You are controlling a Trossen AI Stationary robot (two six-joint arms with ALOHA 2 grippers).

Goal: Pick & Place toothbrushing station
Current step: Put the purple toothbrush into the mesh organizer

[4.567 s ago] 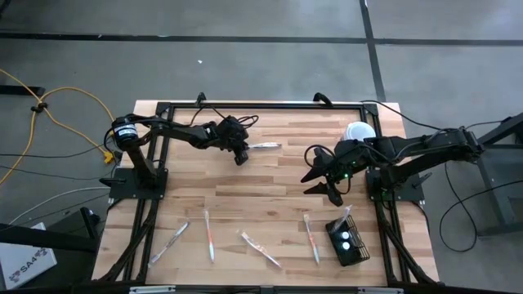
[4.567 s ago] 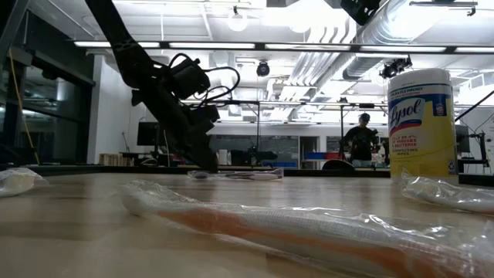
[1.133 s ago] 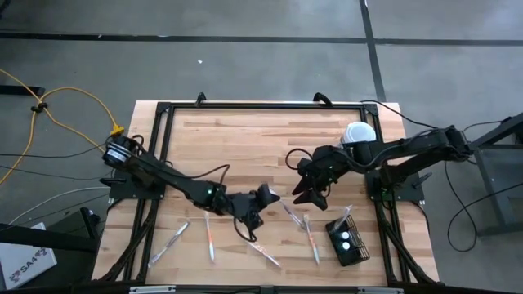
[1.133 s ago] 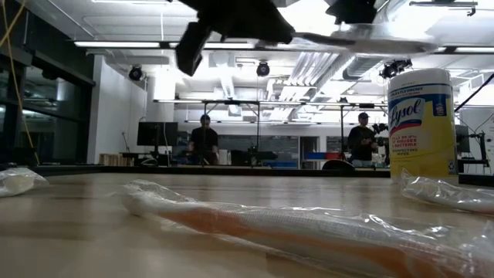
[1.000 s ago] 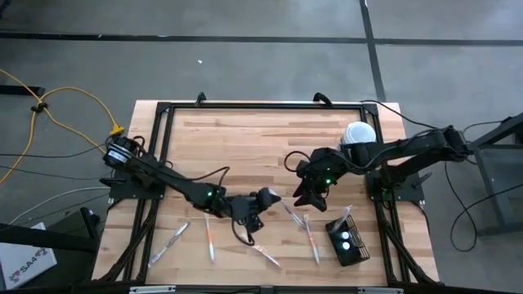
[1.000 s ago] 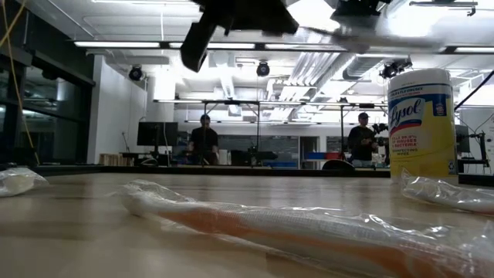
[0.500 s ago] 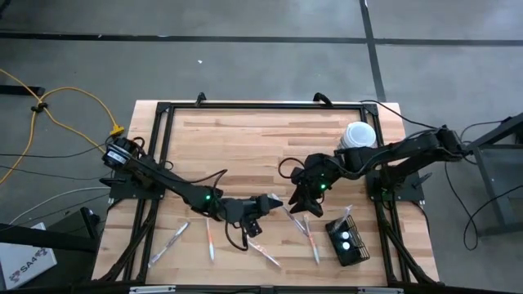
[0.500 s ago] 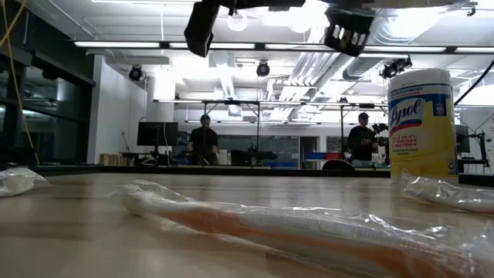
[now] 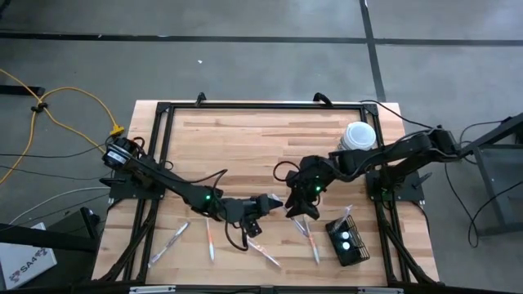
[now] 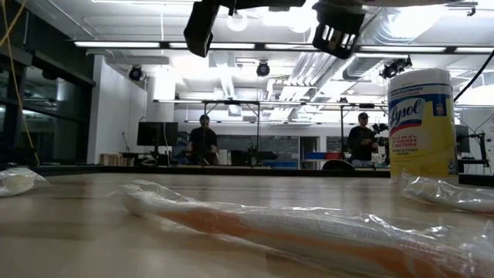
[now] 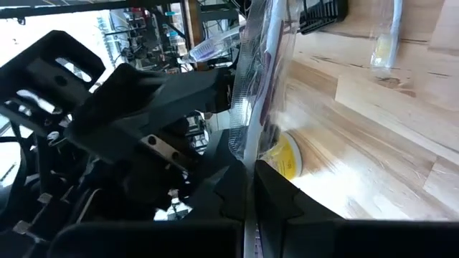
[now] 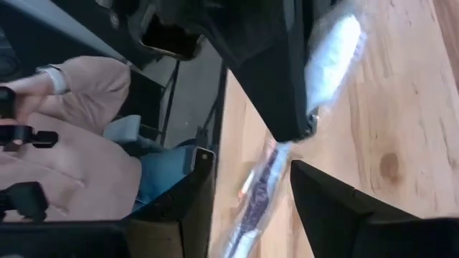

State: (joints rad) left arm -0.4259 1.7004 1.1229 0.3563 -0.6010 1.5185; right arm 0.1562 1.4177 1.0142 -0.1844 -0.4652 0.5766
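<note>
My left gripper (image 9: 270, 202) is shut on a clear-wrapped toothbrush (image 11: 262, 79) above the table's near middle. My right gripper (image 9: 294, 209) is open and faces it. In the right wrist view its two fingers (image 12: 192, 208) stand on either side of the wrapped toothbrush (image 12: 262, 174), apart from it. The toothbrushing station, a small black wire-mesh basket (image 9: 347, 242), rests on its base at the near right corner. It shows at the edge of the left wrist view as the basket (image 11: 323, 13). My left gripper pinches the wrapped toothbrush between its two fingers (image 11: 276, 204). The package comes out at the fingertips (image 11: 252, 168) and runs on forward along the fingers. It is lifted clear of the table, its free part reaching toward my right gripper.
Several other wrapped toothbrushes (image 9: 210, 237) lie along the near edge, one right in front of the low camera (image 10: 309, 232). A yellow canister with a white lid (image 9: 359, 135) stands at the far right. People stand in the room beyond.
My right gripper has come down and toward the table's near left, closing on my left gripper, so that its open fingers now flank the wrapped toothbrush. My left gripper has risen and come toward the near edge, now shut on the package.
</note>
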